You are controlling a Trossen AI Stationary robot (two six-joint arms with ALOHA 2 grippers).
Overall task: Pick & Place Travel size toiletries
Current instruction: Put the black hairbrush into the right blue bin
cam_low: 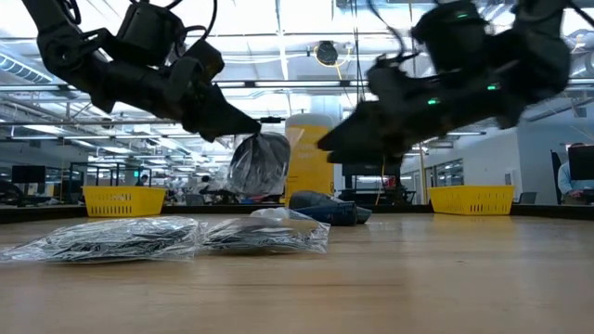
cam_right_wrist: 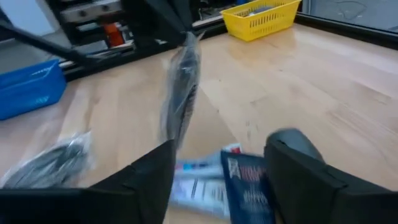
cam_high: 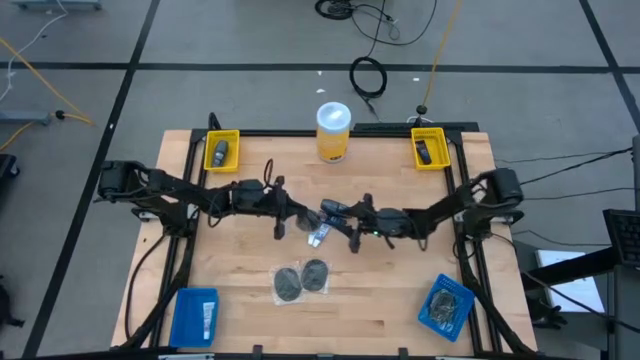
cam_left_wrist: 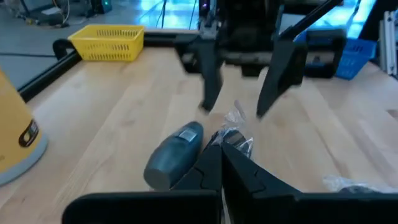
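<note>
The left hand (cam_low: 249,127) is clamped on a clear-wrapped mesh disc (cam_low: 260,163), dangling it above the bench (cam_low: 390,278). Facing it, the right hand (cam_right_wrist: 217,180) stands apart over a dark container (cam_left_wrist: 176,154) lying beneath

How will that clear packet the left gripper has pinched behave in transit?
Probably floppy: the packet hangs limp below the left gripper, held by one corner. Likely light, since that small pinch carries it. The crinkly film may slip or swing.
</note>
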